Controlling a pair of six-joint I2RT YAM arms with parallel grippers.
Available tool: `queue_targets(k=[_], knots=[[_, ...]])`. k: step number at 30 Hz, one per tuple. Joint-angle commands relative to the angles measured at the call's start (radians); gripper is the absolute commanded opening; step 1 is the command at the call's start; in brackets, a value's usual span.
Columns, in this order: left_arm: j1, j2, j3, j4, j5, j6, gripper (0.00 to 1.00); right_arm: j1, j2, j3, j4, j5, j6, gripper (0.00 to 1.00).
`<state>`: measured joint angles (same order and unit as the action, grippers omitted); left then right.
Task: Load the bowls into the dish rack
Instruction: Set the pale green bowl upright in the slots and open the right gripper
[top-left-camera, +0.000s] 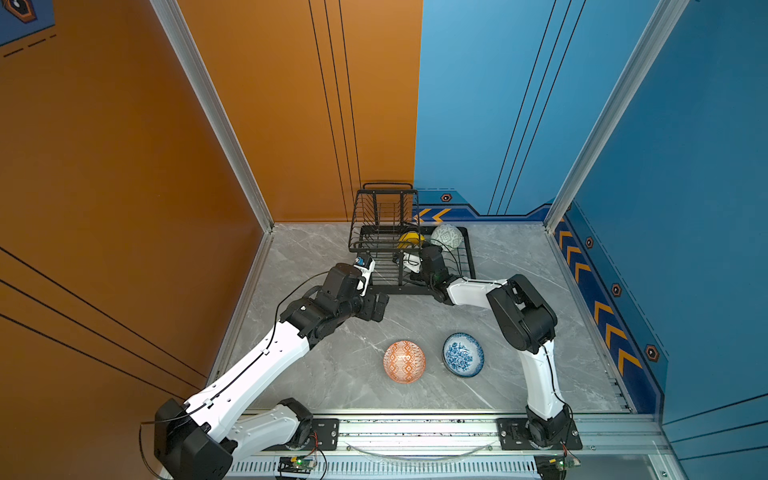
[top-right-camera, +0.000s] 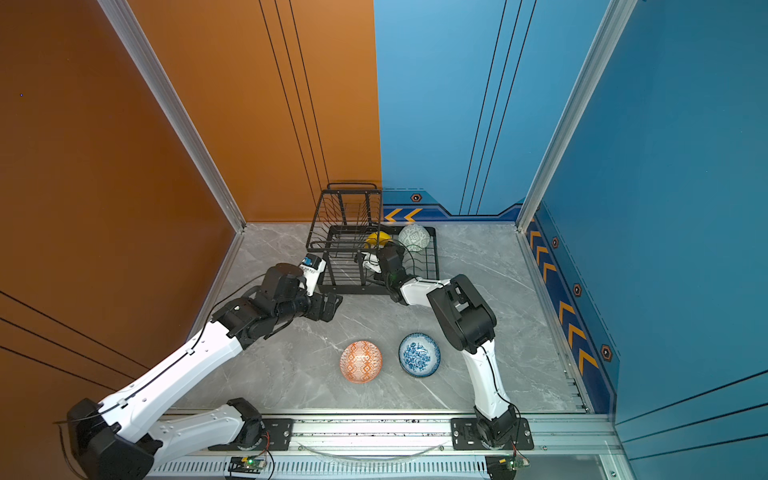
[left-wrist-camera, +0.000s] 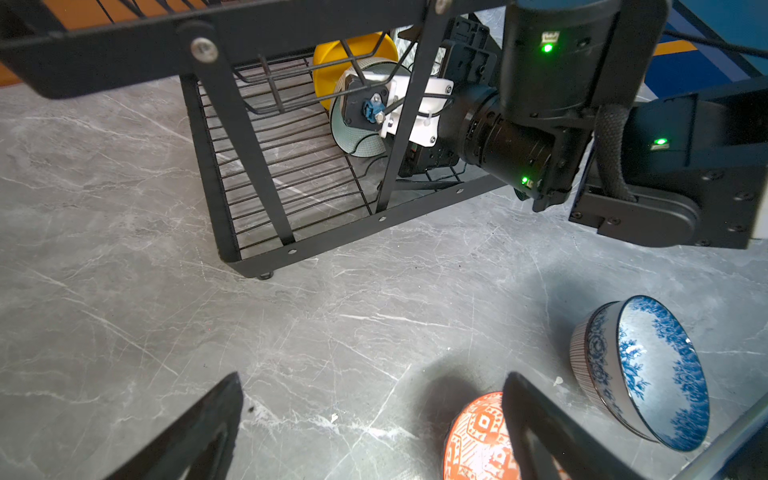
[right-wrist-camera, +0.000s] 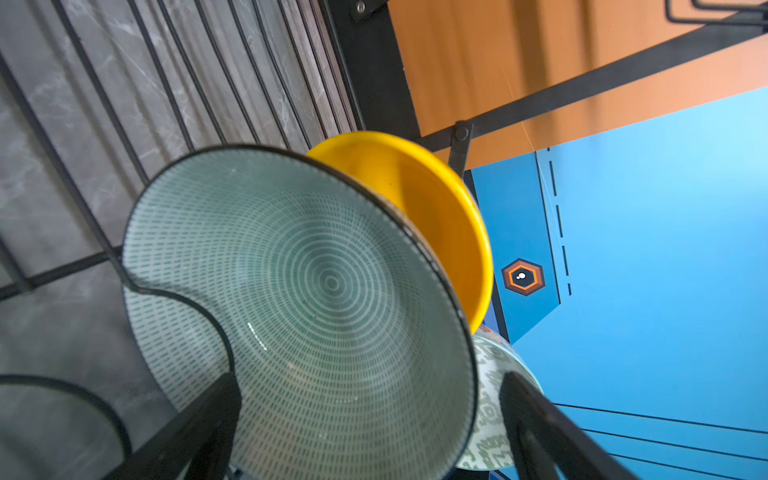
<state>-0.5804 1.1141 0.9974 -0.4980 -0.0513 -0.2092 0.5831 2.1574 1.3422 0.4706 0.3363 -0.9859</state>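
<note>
Two bowls (top-left-camera: 404, 360) (top-left-camera: 463, 354) on marble tabletop (top-left-camera: 340, 376)

The dish rack (top-left-camera: 384, 216) is black wire. It holds a plain yellow bowl (top-left-camera: 411, 238), a pale mint bowl (right-wrist-camera: 311, 299) ringed with fine dark dashes, and a grey-green bowl (top-left-camera: 446, 237) whose pattern looks geometric, though blurred. Near the grey marbled table's (top-left-camera: 415, 324) front edge are an orange diamond-patterned bowl (top-left-camera: 404, 361) and a blue-and-white floral bowl (top-left-camera: 463, 354).

orange bowl (left-wrist-camera: 473, 440) cut by pic edge, grey-green bowl (right-wrist-camera: 488, 399) mostly behind mint bowl (right-wrist-camera: 324, 299), yellow bowl (top-left-camera: 409, 239) partly behind rack (top-left-camera: 386, 191)
</note>
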Motion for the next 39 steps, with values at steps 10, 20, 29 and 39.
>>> queue_targets(k=[10,20,29,39], knots=[[0.008,-0.014,-0.013,-0.010,-0.004,-0.009,0.98,-0.001,-0.045,-0.016,-0.015,0.020,0.027,1.00],[0.008,-0.011,-0.012,-0.010,-0.002,-0.006,0.98,-0.008,-0.072,-0.037,-0.026,0.033,0.019,1.00],[0.012,-0.011,-0.012,-0.011,-0.001,-0.002,0.98,-0.026,-0.076,-0.052,-0.048,0.067,-0.005,1.00],[0.015,-0.023,-0.024,-0.010,-0.010,-0.004,0.98,-0.050,-0.137,-0.099,-0.042,0.086,0.006,1.00]])
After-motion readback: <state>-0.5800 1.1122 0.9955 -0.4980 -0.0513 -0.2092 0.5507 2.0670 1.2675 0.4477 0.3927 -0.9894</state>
